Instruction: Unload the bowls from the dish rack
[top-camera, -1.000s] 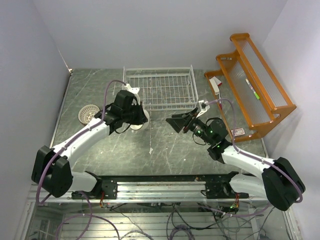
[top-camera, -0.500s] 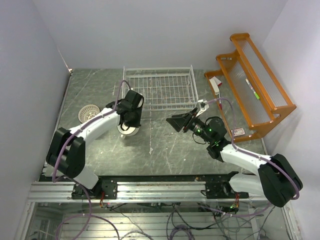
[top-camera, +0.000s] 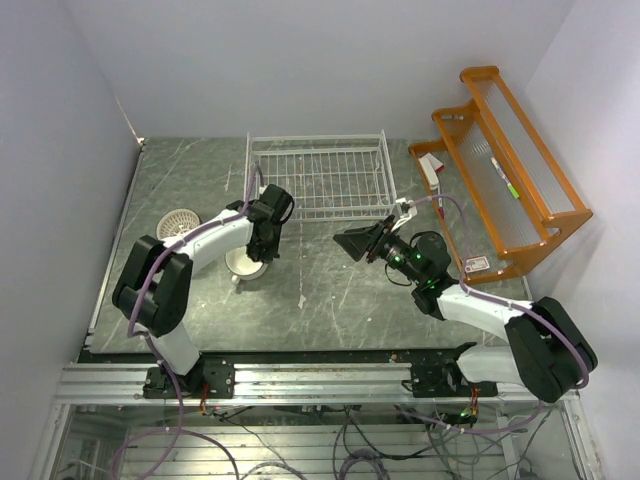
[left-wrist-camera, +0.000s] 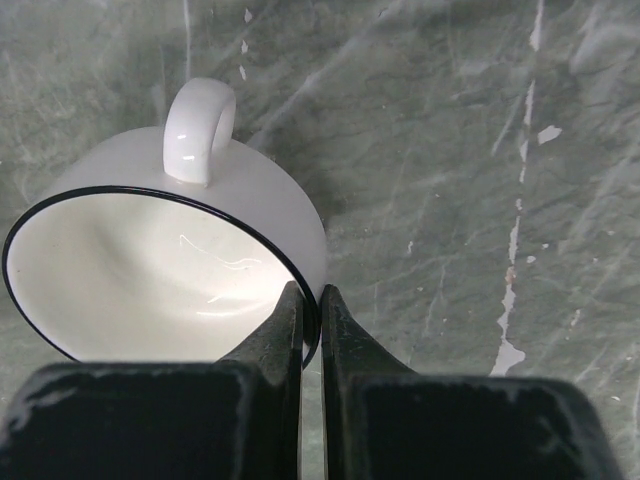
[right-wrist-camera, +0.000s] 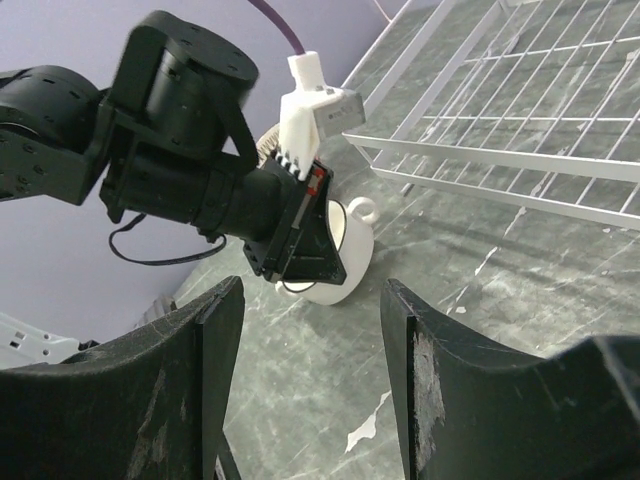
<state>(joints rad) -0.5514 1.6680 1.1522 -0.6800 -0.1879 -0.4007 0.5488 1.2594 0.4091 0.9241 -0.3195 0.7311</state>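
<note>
the white ceramic bowl with a looped side handle (left-wrist-camera: 150, 250) is sitting on the grey marbled table (top-camera: 340, 300), centre left of the overhead frame, just outside the white wire-grid dish rack (top-camera: 320, 178). the left gripper (left-wrist-camera: 310, 300) is pinching its wall, jaws nearly together; only the left wrist view is showing the thin black rim line. the right gripper (right-wrist-camera: 310, 295) is hanging part open, apart from it. a ribbed cream bowl (top-camera: 177, 226) is lying at far left. print on the small card (top-camera: 476, 264) at right is too small to read.

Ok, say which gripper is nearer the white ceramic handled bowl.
Left. The left gripper pinches the rim of the white handled bowl; the right gripper hangs open, apart from it.
</note>
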